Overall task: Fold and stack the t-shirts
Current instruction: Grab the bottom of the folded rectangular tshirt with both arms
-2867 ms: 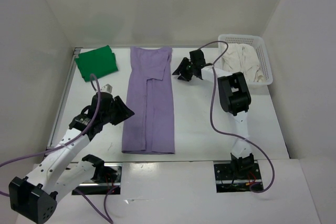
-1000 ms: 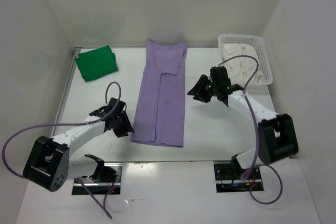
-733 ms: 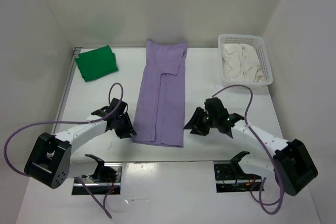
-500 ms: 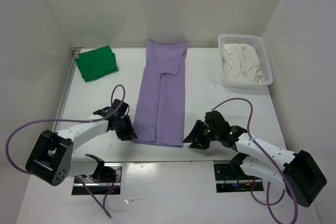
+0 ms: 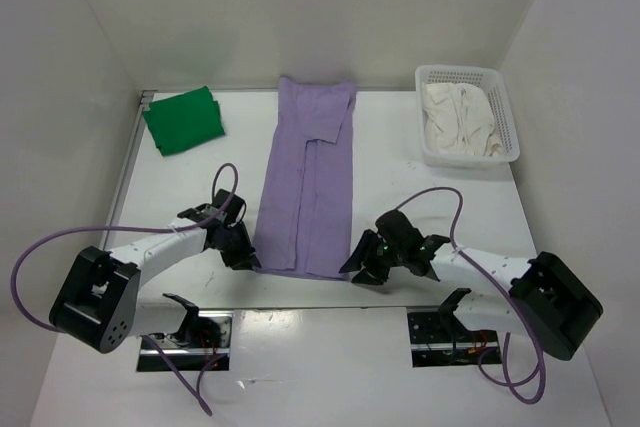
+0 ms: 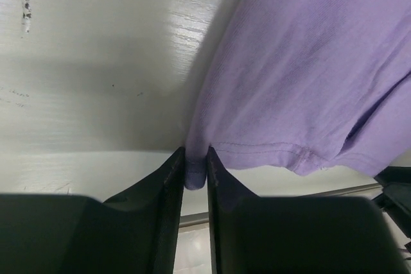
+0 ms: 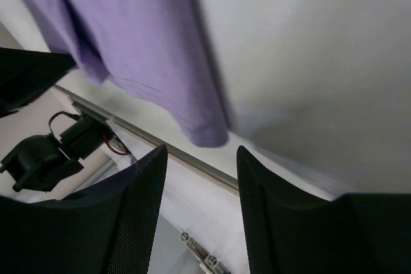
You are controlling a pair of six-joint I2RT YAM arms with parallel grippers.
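Note:
The lavender-purple t-shirt [image 5: 305,182] lies as a long narrow strip down the middle of the table. My left gripper [image 5: 243,257] is at its near left corner; in the left wrist view that gripper [image 6: 195,158] is shut on the purple corner [image 6: 195,176]. My right gripper [image 5: 352,269] is low at the near right corner. In the right wrist view it [image 7: 200,152] stands open, with the purple corner [image 7: 209,134] just beyond its fingertips and untouched. The green t-shirt [image 5: 183,119] lies folded at the far left. The cream-white t-shirt [image 5: 458,119] is crumpled in the basket.
The white perforated basket [image 5: 511,127] stands at the far right corner. White walls close in the table [image 5: 420,207] on three sides. The near table edge and the arms' base plates [image 5: 450,332] lie right behind both grippers. A purple cable [image 5: 440,195] arches over the right arm.
The right arm has swung from beside the basket down to the purple shirt's near right corner, jaws open. The left jaws have closed on the near left corner.

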